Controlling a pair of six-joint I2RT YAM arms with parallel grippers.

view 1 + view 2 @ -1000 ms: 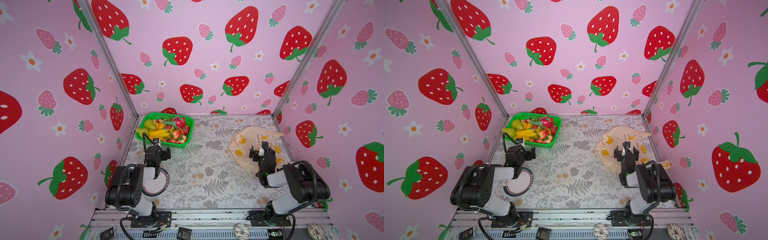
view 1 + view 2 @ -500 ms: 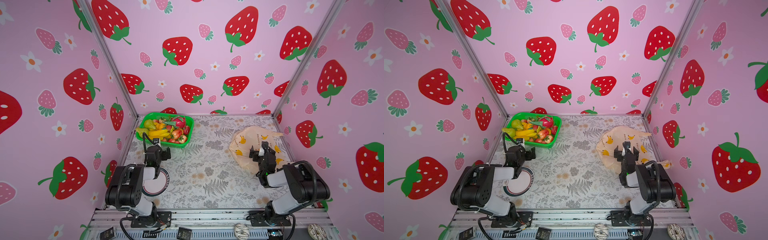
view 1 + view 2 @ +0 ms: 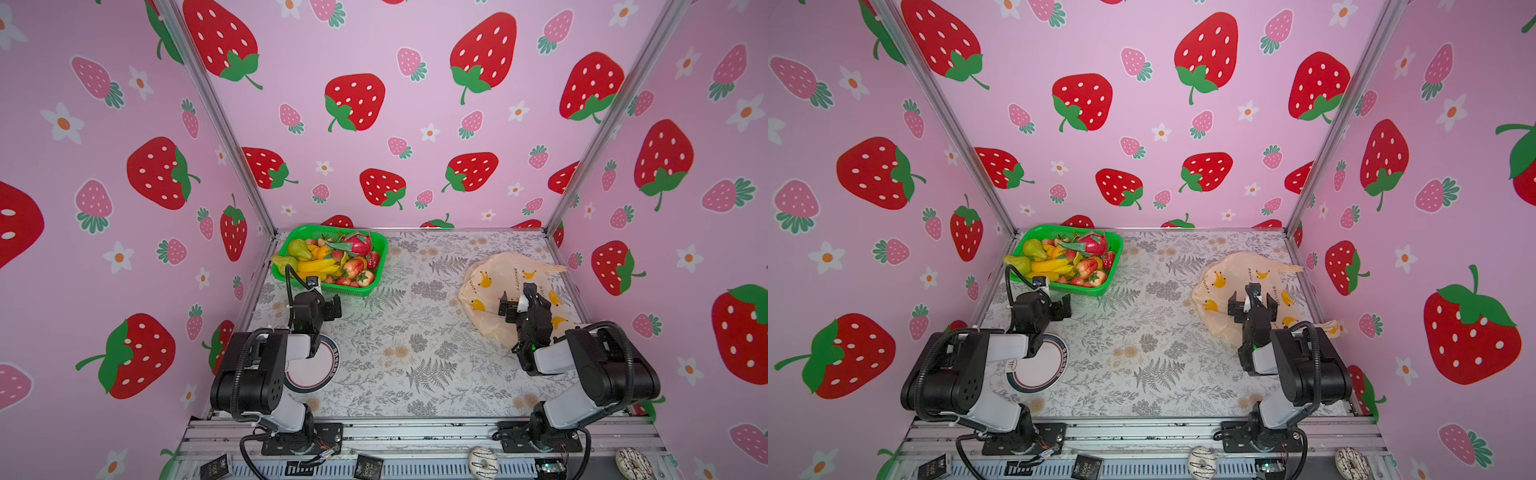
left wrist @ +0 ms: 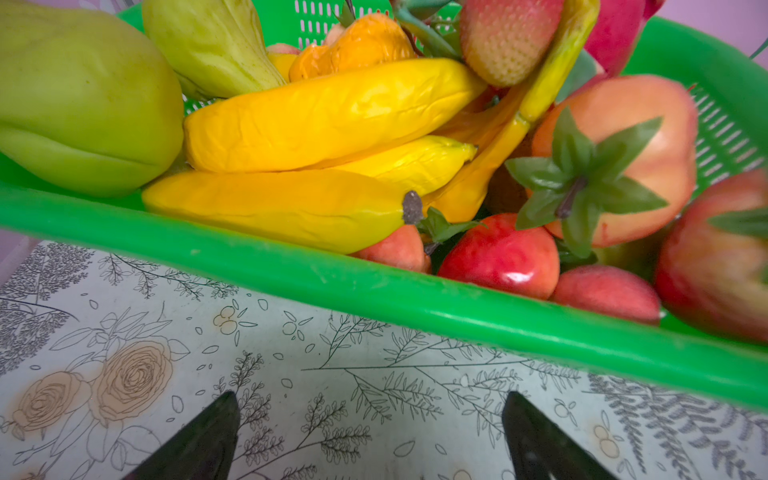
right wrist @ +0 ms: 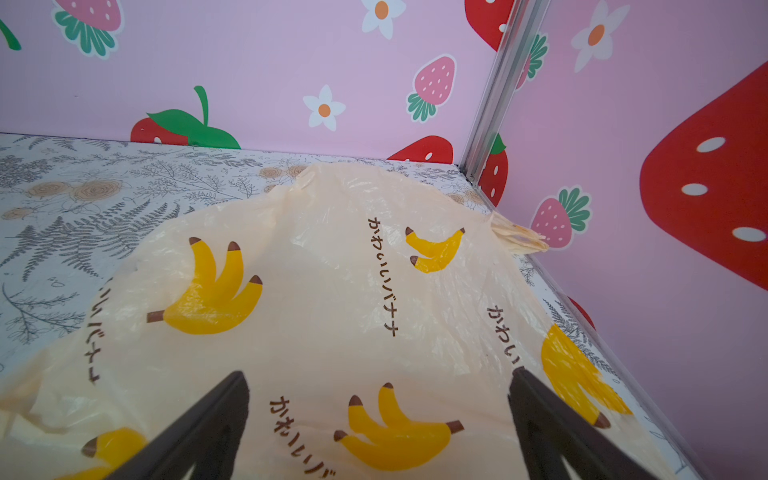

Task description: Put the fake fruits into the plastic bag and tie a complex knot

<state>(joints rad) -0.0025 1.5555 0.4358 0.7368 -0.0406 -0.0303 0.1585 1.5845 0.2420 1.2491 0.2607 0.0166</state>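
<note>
Nothing has moved since a second ago: both arms sit as before, and the fruit and bag are unshifted.

1. Left gripper: my jaws are spread wide and empty, just short of the green basket's near rim, over the printed mat.
2. Right gripper: jaws equally spread and empty above the plastic bag. They do not touch it.
3. Fake fruits: all heaped in the basket at the far left. None are bagged.
4. Bag: collapsed flat at the right, well apart from the basket, handles untied.

Risks, as I judge them: the bag's mouth lies shut, so fruit would land on top and roll off. Thin film may slip or tear in a pinch. The heaped pile may spill when one piece is pulled.

Materials: bananas are waxy yellow with dented skins. Pears are matte green and creased. Apples are glossy red. The bag is crinkled translucent peach film with a banana print, one handle trailing wallward.
</note>
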